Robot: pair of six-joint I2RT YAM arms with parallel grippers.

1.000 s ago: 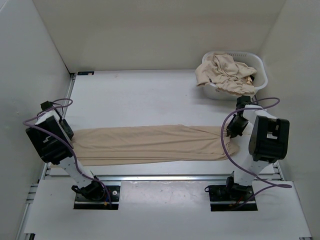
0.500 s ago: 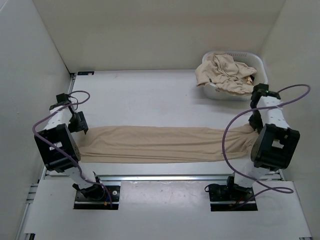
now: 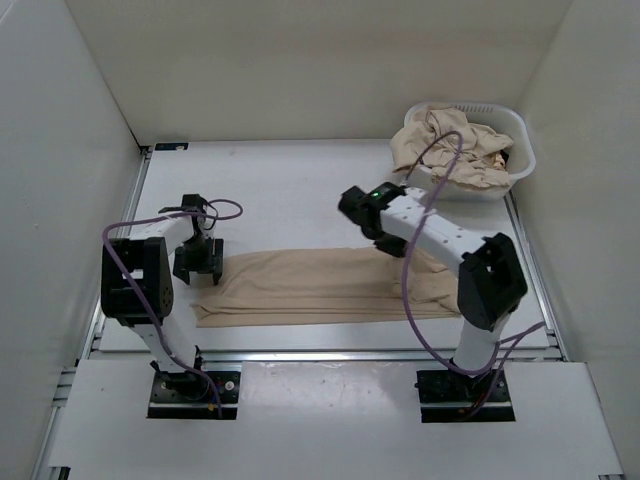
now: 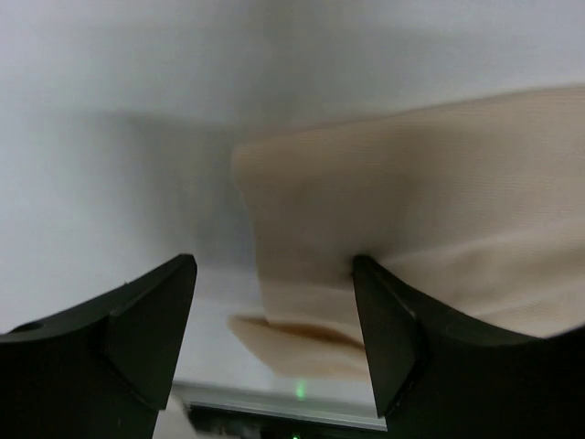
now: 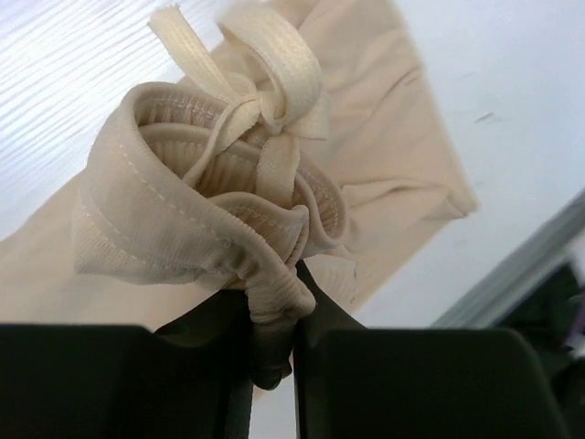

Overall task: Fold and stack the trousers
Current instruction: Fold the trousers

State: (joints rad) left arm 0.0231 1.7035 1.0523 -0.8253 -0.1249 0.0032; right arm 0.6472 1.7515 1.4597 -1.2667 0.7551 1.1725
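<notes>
White-walled enclosure, white table (image 3: 300,190), metal rail (image 3: 300,352) along the near edge.

Item 1. White plastic laundry basket (image 3: 521,135), far right corner of the table, close to the right wall. Contents: heaped trousers (image 3: 440,145), beige, crumpled, spilling over the left rim.

Item 2. One pair of beige trousers (image 3: 300,290), laid lengthwise across the near half of the table, parallel to the rail and just behind it. Its left end stopped short of the left table edge. Its right end was doubled back on itself. Bare white surface lay between this pair and the basket, and across the far half of the table.

Item 3. Right gripper (image 5: 274,347), jaws clamped together on the bunched waistband (image 5: 183,210) (drawstring (image 5: 251,91) knotted above it), held over the middle of the table, well in from the right edge.

Item 4. Left gripper (image 4: 274,311), jaws spread apart, over the left end of the trousers. The cloth edge lay between the fingers (image 4: 388,338), seemingly ungripped; the wrist view was blurred.

Changes against half a second before: the pair then ran nearly the full width of the table, from the left arm to the right arm near the right edge. The right gripper had since carried the waistband leftward to mid-table, the visible length was shorter, and the left gripper stood farther in from the left edge.
</notes>
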